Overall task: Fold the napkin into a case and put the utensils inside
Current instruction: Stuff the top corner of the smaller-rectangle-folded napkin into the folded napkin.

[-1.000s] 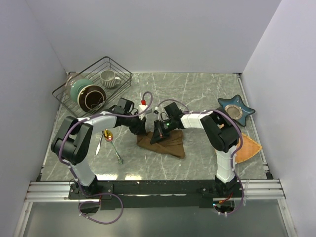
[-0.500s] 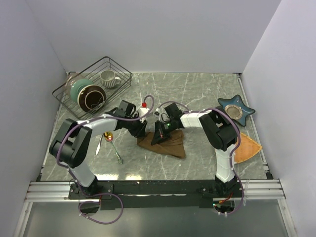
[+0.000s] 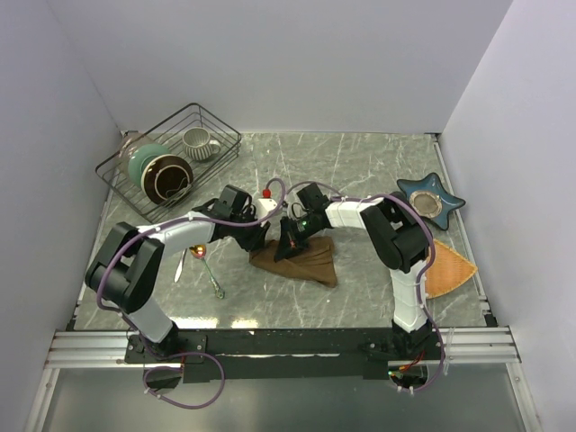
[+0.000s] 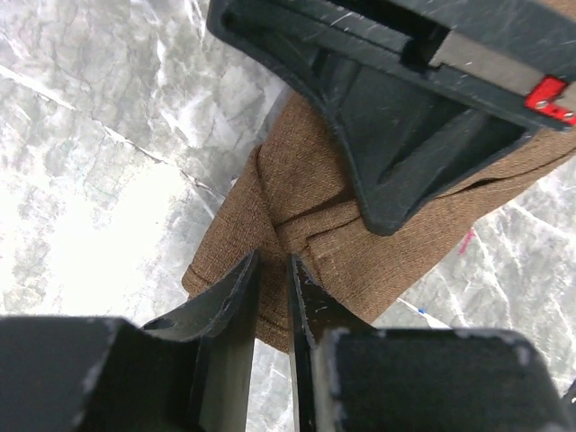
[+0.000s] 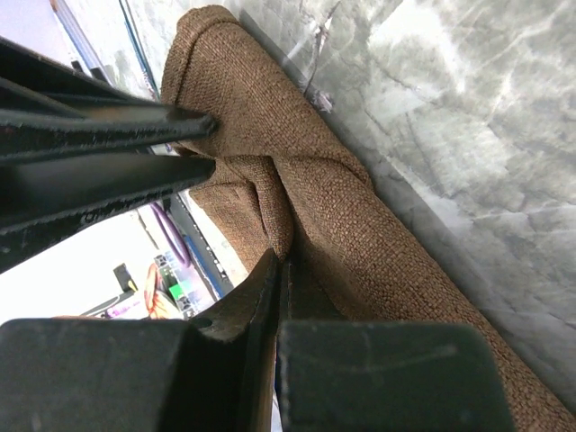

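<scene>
- The fingers [image 4: 236, 310] of the left gripper [image 4: 273, 263] are seen at the bottom of the left wrist view. They are drawn almost together with only a thin slit left, and a fold of the napkin [image 4: 310, 193] is nipped at their tips.
- The fingers [image 5: 259, 301] of the right gripper [image 5: 280, 263] are pressed together at the lower centre of the right wrist view, and a ridge of the cloth is caught between their tips.
- The two grippers are met tip to tip over the same bunched corner. The right one fills the top of the left wrist view, and the left one enters from the left edge of the right wrist view.
- The napkin is shown as a brown, coarse-woven cloth in overlapping layers. Creases cross where it is pinched, and a rounded, rolled edge is seen at the upper left of the right wrist view.
- In the top view it lies just below the frame's centre on the table [image 3: 360, 162]. It forms a rough wedge, drawn up to a point at its upper left under the grippers and spread flat toward the lower right.
- The utensils [image 3: 200, 263] are left on the table to the left of the napkin, apart from it. The gold bowl of the spoon [image 3: 199, 249] is pointed toward the top.
- A basket [image 3: 220, 153] with a mug [image 3: 198, 141] is seen at the upper left, a star dish [image 3: 430, 200] at the right and a mat [image 3: 450, 270] below it.
</scene>
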Motion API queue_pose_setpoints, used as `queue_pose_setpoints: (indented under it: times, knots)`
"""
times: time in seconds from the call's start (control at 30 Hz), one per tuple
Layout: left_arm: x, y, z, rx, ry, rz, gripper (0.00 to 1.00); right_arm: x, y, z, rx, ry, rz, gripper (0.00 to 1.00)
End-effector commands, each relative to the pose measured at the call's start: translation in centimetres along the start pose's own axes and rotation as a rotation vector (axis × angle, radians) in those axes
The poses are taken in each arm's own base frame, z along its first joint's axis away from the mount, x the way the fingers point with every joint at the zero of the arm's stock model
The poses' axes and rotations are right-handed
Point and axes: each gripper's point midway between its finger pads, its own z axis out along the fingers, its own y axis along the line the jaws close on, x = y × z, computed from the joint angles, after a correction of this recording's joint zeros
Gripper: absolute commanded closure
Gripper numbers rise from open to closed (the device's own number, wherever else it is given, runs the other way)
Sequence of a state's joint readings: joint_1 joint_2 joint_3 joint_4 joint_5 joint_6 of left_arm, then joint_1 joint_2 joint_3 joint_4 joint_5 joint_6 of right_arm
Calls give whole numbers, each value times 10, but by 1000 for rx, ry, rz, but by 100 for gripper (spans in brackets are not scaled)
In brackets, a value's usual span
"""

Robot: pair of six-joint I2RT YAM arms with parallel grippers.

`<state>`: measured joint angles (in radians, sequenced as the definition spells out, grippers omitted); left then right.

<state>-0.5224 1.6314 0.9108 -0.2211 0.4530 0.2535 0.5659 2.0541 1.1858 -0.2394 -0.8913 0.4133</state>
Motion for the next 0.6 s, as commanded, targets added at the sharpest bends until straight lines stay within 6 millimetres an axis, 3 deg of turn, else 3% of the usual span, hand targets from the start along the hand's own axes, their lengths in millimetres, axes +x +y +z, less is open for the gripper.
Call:
queue_pose_setpoints:
  times: [0.0,0.13,0.37,0.57]
  knots:
    - [-5,8,3,-38,3,26,76,-9,-2,-1,14,-14,-11,100]
    - [-2,9,4,-41,15,35,78,-12,-2,-1,13,-12,-10,100]
    - [-5,4,3,-15,3,40,99,-19,2,-2,22,3,-26,100]
    - [-16,-3,-2,9,-43,43,99,-20,-2,-1,53,39,-27,100]
